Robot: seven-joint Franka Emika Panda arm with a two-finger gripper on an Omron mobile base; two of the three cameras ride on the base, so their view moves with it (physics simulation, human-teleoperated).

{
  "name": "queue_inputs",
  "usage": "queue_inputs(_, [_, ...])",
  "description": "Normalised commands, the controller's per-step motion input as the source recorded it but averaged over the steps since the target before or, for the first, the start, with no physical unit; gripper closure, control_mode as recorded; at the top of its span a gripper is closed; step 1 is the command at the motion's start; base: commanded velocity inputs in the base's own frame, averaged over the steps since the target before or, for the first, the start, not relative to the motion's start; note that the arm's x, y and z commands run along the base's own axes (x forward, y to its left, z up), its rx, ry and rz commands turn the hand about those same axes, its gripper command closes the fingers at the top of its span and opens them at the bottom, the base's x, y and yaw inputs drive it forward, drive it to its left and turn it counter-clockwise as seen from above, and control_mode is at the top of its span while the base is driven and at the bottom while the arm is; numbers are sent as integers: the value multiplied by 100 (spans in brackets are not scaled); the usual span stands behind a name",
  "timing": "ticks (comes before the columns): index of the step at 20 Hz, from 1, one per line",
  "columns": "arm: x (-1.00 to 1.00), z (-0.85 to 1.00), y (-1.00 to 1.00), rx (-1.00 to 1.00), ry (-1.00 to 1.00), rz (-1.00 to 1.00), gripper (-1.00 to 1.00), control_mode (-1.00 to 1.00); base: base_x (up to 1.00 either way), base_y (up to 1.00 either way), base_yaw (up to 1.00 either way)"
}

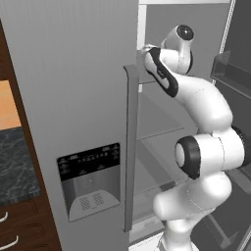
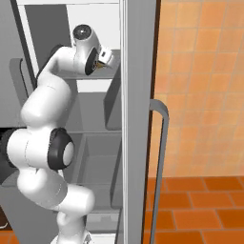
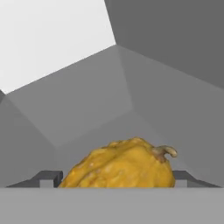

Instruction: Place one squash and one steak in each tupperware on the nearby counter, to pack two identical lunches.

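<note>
While the arm reaches into the open fridge (image 1: 162, 142), the claw (image 3: 116, 179) brackets a yellow-orange squash (image 3: 120, 164), fingers (image 3: 48, 178) flanking it; grip uncertain.

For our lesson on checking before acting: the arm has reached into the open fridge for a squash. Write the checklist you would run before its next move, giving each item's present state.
1. Squash sits between the two fingertips: ok in the hand view.
2. Gripper firmly closed on the squash: cannot tell; its sides hide the contact.
3. Fridge door open enough for the arm to come back out: ok.
4. Fridge shelf around the squash free of other items: ok as far as seen.
5. Steak and tupperware located: cannot tell.
6. Counter nearby on the left: ok.
</note>
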Motion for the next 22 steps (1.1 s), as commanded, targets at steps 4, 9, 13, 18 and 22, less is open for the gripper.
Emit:
queue_inputs(4, [-100, 43, 0, -2, 0, 8, 100, -100, 0, 0, 0])
queue_inputs(9, [-100, 60, 0, -12, 10, 4, 100, -100, 0, 0, 0])
queue_inputs(13, [-100, -22, 0, -8, -3, 0, 100, -100, 0, 0, 0])
queue_inputs(18, [-100, -76, 0, -6, -12, 0, 100, -100, 0, 0, 0])
queue_inputs(22, [-100, -86, 0, -6, -6, 0, 100, -100, 0, 0, 0])
